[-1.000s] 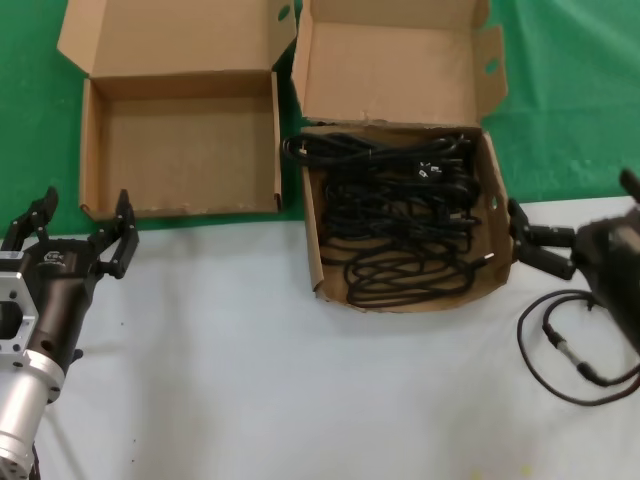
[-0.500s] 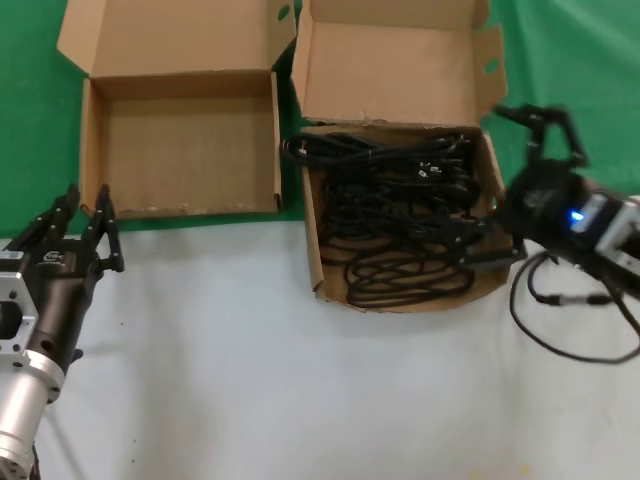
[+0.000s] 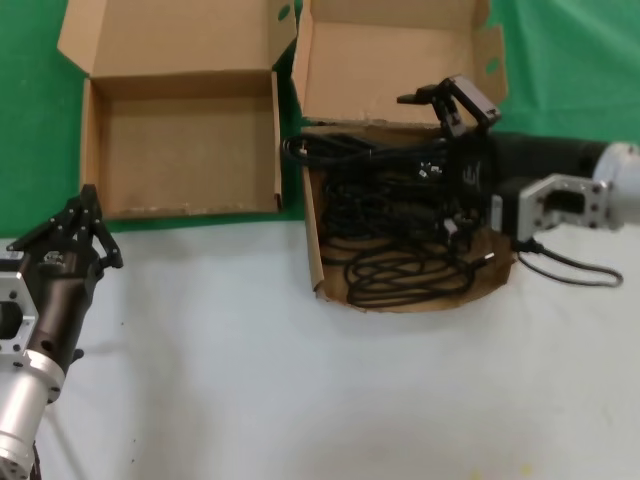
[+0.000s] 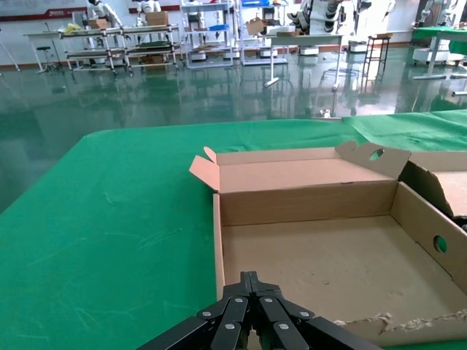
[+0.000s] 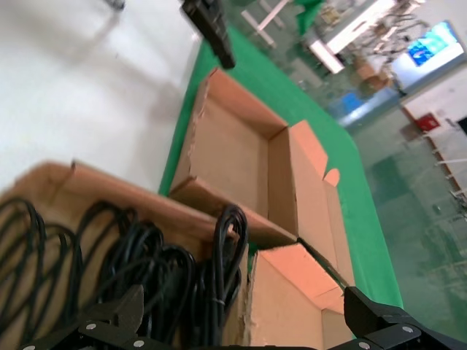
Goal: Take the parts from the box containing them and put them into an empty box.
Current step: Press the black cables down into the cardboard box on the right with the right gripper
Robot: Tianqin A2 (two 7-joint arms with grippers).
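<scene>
The parts, looped black power cables [image 3: 400, 225] [image 5: 146, 273], fill the squarish box [image 3: 498, 190] with the slotted lid flaps. My right gripper [image 3: 447, 165] [image 5: 248, 324] hangs over the far right part of that box, open wide above the cables and holding nothing. The wide, shallow empty box [image 3: 180, 150] [image 5: 233, 157] [image 4: 314, 255] stands to the left of it, lid folded back. My left gripper [image 3: 85, 220] [image 4: 250, 278] is shut on nothing, just in front of the empty box's near wall.
The cable box straddles the line where the green cloth [image 3: 570, 90] meets the white table [image 3: 300, 400]. A thin black wire [image 3: 575, 272] hangs from my right arm, right of the cable box. In the right wrist view my left gripper [image 5: 211, 29] shows far off.
My right arm has swung in from the right edge to above the cable box, fingers spread. My left gripper has gone from open to shut, staying roughly in place.
</scene>
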